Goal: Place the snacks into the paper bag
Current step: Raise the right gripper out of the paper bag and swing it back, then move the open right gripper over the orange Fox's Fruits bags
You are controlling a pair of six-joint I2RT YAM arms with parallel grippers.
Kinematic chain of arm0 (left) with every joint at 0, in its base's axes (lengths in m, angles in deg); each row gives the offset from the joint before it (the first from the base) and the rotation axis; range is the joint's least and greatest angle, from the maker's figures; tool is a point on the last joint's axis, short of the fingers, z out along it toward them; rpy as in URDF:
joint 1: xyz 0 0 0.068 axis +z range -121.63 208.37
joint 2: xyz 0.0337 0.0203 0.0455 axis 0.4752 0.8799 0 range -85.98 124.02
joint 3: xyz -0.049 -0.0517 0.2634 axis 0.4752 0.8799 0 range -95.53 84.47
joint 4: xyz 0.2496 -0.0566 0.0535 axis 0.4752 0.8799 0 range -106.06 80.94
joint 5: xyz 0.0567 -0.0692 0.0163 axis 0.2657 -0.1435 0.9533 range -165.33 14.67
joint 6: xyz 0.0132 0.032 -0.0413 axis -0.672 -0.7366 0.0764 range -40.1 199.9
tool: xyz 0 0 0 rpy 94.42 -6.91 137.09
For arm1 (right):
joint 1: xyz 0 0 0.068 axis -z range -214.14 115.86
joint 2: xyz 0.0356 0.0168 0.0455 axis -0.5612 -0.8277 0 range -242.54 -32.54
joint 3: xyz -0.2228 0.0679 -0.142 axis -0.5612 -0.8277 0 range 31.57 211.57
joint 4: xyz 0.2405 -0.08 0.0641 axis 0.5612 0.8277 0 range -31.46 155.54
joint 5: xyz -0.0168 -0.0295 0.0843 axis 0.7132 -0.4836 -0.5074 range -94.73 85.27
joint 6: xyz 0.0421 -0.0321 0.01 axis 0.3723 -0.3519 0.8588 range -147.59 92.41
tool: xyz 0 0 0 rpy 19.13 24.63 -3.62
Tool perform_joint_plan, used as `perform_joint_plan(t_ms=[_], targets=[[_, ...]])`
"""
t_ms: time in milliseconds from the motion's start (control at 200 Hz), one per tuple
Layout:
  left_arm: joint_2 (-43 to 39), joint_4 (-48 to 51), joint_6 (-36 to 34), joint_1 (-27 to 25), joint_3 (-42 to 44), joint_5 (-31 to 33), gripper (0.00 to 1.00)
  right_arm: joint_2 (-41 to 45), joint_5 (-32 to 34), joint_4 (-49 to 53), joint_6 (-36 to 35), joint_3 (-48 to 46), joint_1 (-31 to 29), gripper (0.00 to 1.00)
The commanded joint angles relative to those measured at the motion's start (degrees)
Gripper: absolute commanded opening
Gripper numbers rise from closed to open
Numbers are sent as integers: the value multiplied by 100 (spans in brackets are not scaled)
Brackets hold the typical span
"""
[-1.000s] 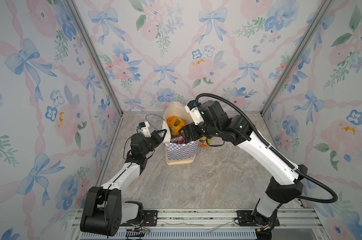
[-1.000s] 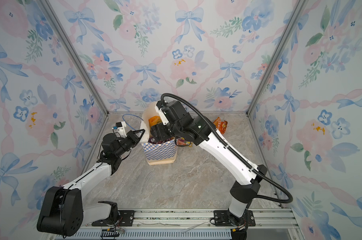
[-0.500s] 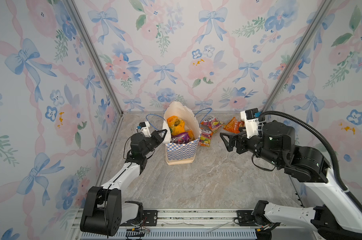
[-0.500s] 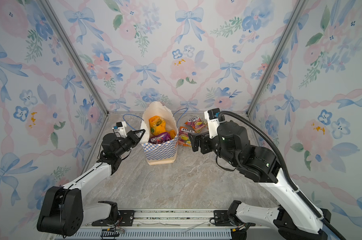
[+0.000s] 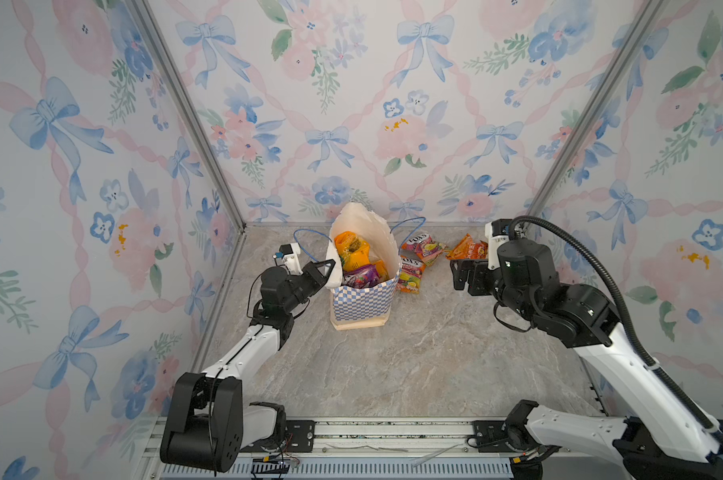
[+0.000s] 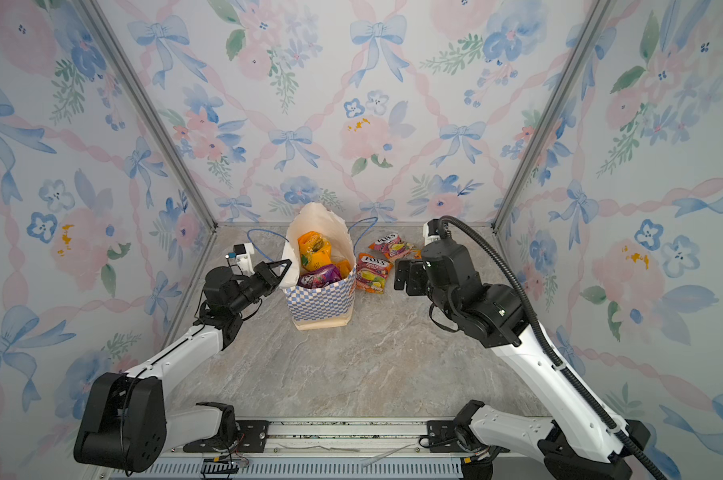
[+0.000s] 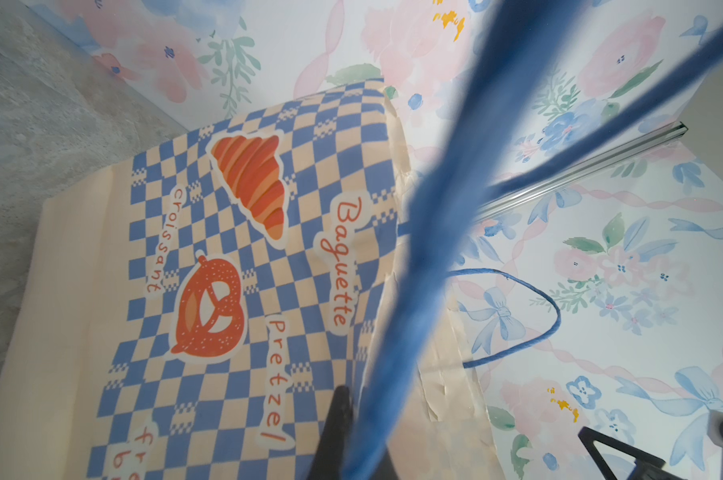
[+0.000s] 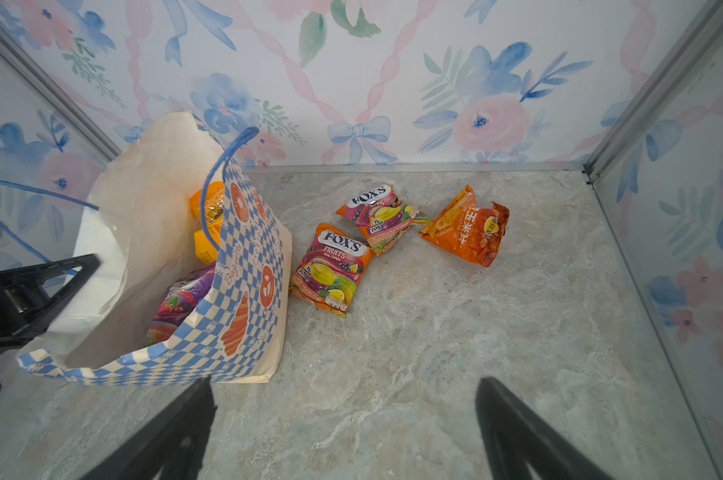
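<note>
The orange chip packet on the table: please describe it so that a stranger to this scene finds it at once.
Find the tall paper bag with the blue checkered band. Three packets lie on the table beside it; the orange chip packet is the farthest from it. Unlike the two FOX'S candy packets, it bears white Chinese characters and no purple.
</note>
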Motion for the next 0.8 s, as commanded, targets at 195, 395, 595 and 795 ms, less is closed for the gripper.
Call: perform_joint_plan(t_ms=[195,395,595,795], targets=[[-172,-34,-82,-48,156,-258,0,-605,-1347,-299,-254,204,1224,97],[-223,-34,-102,-49,139,-237,0,-1473,-2095,92,-753,1100,2066,96],[-194,-31,-100,-57,111,-215,0,-2379,-2524,78,-949,1892,2610,97],[-195,-30,-83,-91,149,-169,0,-3156,-2657,-1236,-287,1617,2934,97]])
